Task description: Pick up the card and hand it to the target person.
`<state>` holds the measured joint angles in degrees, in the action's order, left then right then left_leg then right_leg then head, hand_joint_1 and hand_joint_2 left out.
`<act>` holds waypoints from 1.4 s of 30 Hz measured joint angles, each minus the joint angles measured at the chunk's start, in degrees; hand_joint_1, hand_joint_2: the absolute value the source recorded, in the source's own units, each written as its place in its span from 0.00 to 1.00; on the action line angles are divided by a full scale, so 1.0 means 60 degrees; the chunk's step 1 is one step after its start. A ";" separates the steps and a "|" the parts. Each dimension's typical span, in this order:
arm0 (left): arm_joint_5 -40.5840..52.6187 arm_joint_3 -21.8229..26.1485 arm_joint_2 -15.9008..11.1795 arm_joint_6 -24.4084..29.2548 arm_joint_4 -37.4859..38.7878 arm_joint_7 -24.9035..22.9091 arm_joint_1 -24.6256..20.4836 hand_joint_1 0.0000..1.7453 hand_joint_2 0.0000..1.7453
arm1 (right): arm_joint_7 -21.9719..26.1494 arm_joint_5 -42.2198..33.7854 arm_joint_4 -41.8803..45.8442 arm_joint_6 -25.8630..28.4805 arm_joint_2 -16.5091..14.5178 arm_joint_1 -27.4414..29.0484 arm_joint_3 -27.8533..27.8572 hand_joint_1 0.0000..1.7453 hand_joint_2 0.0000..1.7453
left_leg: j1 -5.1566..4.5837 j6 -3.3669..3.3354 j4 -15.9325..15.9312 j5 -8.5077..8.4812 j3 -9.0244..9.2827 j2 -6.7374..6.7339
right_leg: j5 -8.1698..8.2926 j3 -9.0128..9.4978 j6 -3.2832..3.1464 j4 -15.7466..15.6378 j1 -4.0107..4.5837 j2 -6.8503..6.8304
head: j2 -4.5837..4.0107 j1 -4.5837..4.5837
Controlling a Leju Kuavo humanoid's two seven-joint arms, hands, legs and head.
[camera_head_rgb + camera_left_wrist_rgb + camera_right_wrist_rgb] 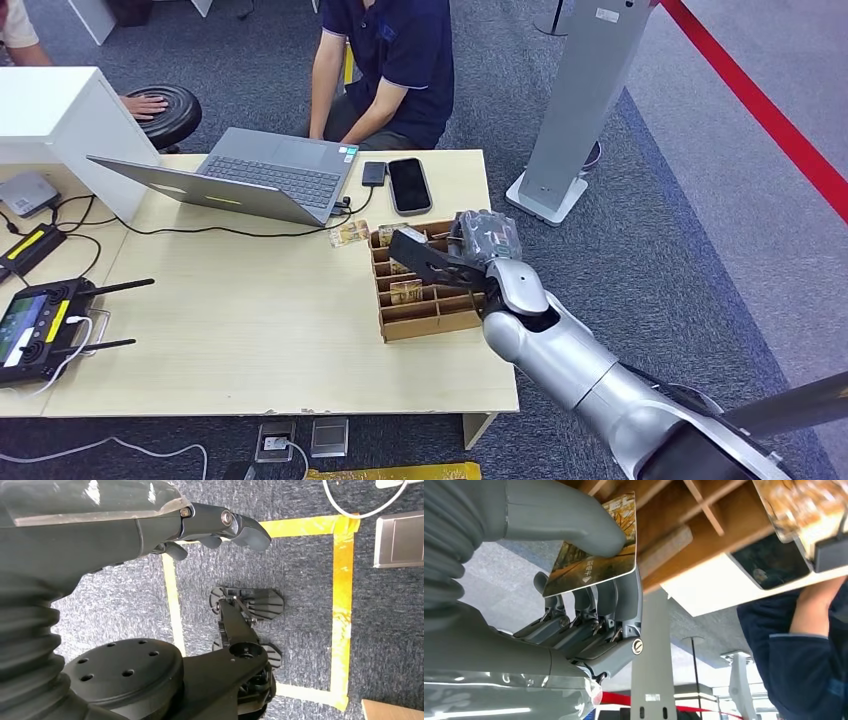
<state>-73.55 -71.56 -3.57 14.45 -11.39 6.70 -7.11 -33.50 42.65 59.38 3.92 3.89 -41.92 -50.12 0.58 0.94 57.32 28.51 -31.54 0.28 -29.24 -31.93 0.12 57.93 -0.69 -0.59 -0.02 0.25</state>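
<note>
1. The right hand [470,255] is over the far right part of the wooden card box [425,312], which stands on the right end of the light wooden table [250,330].
2. In the right wrist view the right hand [574,605] holds a card [596,550]: the thick grey thumb [569,527] presses on the printed face, and the darker fingers [611,597] back it from the other side.
3. The card shows an autumn-coloured picture with a few white characters and a small arrow. Its rounded corner juts out past the fingertips, and it sits just beside the box's wooden dividers.
4. More cards [405,291] stand in the box's compartments, and one loose card [350,233] lies flat on the table just beyond the box, near the laptop [245,175].
5. A black phone [408,185] and a small dark device [373,173] lie side by side at the far edge of the table.
6. A person in a dark blue shirt [390,60] sits behind the table's far edge, facing it, arms resting low.
7. The left hand [215,527] hangs over grey carpet marked with yellow tape [342,595]. Its fingers are curled in loosely and hold nothing.
8. A black remote controller [40,325] lies at the table's left end.
</note>
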 joint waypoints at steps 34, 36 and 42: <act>0.0503 -0.0043 0.0097 -0.0230 0.0000 -0.0229 -0.0443 0.00 1.00 | 0.3294 0.1578 0.0512 0.5467 0.0102 -0.0195 0.0429 0.80 1.00 | 0.0000 0.0000 0.0000 0.0000 -0.0008 0.0008 | 0.0000 0.0003 0.0000 0.0001 0.0000 -0.0003 | 0.0000 0.0000; 0.0482 -0.0044 0.0100 -0.0206 0.0000 -0.0229 -0.0444 0.00 1.00 | 0.3373 0.1557 0.0092 0.5599 -0.0042 -0.0237 0.0432 0.80 1.00 | 0.0000 0.0000 0.0000 0.0000 -0.0008 0.0007 | 0.0000 0.0002 0.0000 0.0001 0.0000 -0.0003 | 0.0000 -0.0004; 0.0419 -0.0043 0.0104 -0.0194 0.0000 -0.0221 -0.0431 0.00 1.00 | 0.3412 0.1567 -0.0783 0.5652 -0.0384 -0.0362 0.0433 0.80 1.00 | 0.0000 0.0000 0.0000 0.0000 -0.0008 0.0006 | 0.0000 0.0001 0.0000 0.0001 0.0000 -0.0003 | 0.0000 0.0000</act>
<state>-71.04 -71.82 -2.95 13.28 -11.39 5.38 -9.69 -13.03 52.05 54.68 37.83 1.59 -44.10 -47.52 0.58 0.94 57.32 28.51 -31.59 0.32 -29.24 -31.92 0.13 57.93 -0.68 -0.60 -0.02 0.25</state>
